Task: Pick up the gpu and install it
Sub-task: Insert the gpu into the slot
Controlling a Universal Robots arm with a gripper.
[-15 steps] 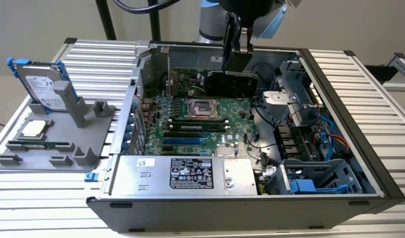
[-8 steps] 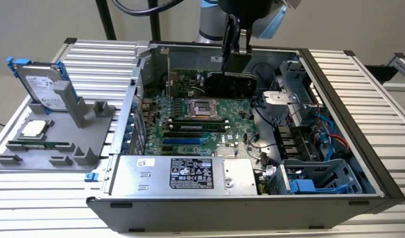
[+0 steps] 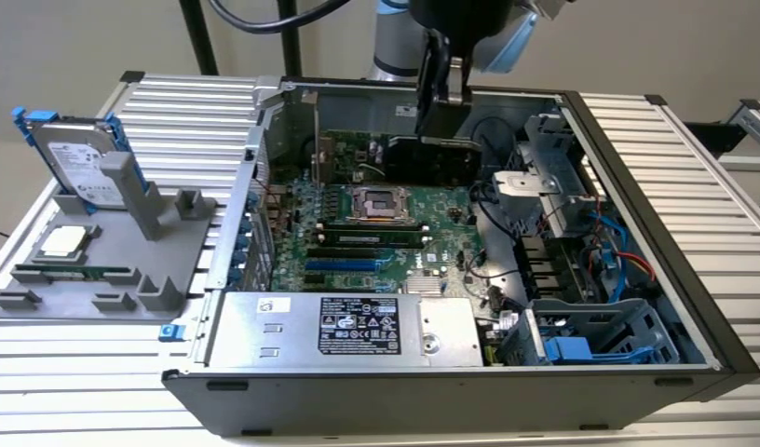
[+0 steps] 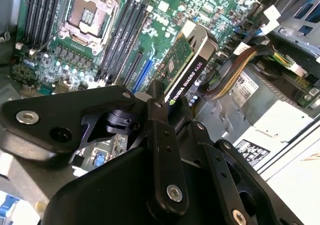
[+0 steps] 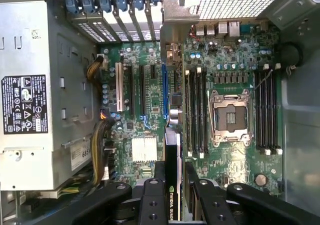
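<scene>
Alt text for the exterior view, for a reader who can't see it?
The gripper holds the gpu upright over the motherboard inside an open computer case. At the exterior view's left, a grey holder carries a hard drive.

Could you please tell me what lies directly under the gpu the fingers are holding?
Under the gpu lies the motherboard with its expansion slots; the gpu's body covers the board right beneath.

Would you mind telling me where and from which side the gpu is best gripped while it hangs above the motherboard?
Grip the gpu across its broad faces at the upper edge, coming from above, as the gripper does now. It hangs on edge with its connector edge toward the motherboard, so that edge must stay free.
</scene>
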